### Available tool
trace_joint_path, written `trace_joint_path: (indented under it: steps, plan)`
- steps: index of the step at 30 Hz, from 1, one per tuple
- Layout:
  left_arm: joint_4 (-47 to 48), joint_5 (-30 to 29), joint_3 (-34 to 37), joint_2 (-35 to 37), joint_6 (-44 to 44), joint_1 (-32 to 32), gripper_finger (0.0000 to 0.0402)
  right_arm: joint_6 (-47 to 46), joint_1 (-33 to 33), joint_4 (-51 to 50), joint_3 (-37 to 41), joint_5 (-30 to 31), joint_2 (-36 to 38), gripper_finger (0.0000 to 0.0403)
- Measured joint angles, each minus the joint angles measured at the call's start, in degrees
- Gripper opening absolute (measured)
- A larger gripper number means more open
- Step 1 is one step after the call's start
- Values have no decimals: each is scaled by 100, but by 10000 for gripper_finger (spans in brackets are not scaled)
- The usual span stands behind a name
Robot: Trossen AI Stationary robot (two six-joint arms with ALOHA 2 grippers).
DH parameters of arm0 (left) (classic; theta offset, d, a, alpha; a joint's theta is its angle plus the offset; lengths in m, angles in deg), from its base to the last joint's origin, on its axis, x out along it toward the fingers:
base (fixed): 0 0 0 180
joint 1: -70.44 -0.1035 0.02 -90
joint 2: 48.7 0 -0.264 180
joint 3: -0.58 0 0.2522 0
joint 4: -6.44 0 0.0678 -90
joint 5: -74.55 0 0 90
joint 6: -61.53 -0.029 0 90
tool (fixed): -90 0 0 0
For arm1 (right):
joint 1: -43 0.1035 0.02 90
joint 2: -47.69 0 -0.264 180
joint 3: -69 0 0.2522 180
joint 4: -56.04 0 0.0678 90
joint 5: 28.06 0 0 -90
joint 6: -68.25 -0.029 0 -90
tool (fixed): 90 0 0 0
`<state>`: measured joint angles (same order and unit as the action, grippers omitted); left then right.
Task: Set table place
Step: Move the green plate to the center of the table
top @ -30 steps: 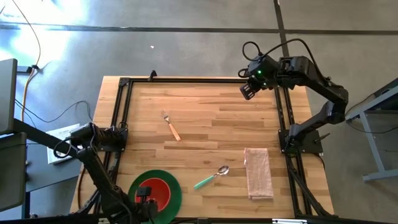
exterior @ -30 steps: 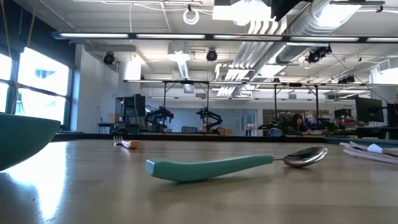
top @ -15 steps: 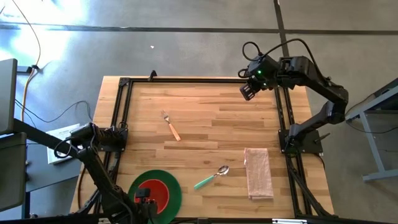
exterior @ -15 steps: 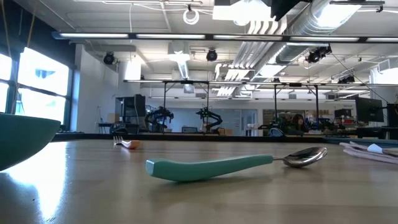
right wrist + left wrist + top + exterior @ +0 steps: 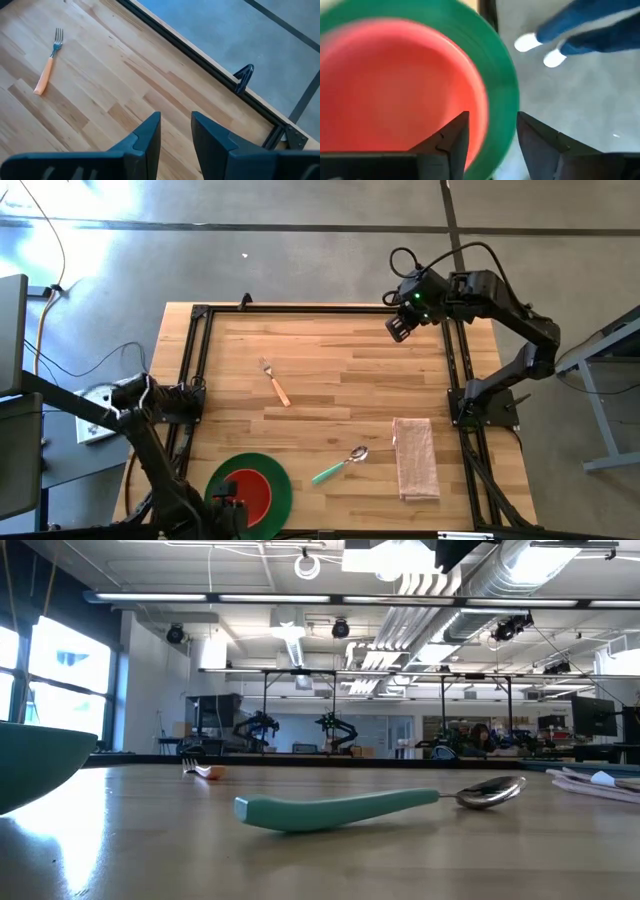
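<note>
At about seven o'clock on the large light wood plank table [image 5: 330, 370], near its front edge, lies a round green plate [image 5: 279, 476] with a smaller red bowl [image 5: 258, 486] sitting inside it. Directly over the plate's near rim hangs the left gripper [image 5: 228, 515]. In the left wrist view its two dark fingers [image 5: 451, 140] stand a little apart, straddling the green rim [image 5: 502, 100] beside the red bowl [image 5: 395, 85]; they hold nothing, and whether they touch the rim cannot be told.

Toward five o'clock from the table's centre rests a teal-handled metal spoon [image 5: 338, 465]. Its long axis runs diagonally, handle toward eight o'clock and silver bowl toward two o'clock. Just beyond the spoon's bowl, at four o'clock, a folded pinkish-beige cloth napkin [image 5: 415, 458] lies flat with its long side running front to back.

Around ten o'clock from the centre, well apart from the rest, lies an orange-handled fork [image 5: 275, 381], tines toward eleven o'clock and handle toward five.

Up at one o'clock, above the far corner by the black metal rail frame [image 5: 320, 307], waits the right gripper [image 5: 399, 327], its fingers [image 5: 145, 135] slightly parted and empty.
</note>
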<state>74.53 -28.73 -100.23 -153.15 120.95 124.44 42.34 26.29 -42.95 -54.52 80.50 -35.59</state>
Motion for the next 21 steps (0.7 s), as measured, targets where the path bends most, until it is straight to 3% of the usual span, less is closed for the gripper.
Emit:
trace_joint_path:
  steps: [4,7,17,21]
  plan:
    - [2001,-712,-771,105,359,-17,156,7,0,54,0,0,0,99]
    - [3593,-773,-1259,130,840,-183,156,36,0,78,0,3,0,99]
    - [3366,-713,-837,475,-1432,-1867,157,239,0,143,0,7,0,99]
    - [2650,-273,-465,488,-3207,-2784,157,405,0,152,0,9,0,99]
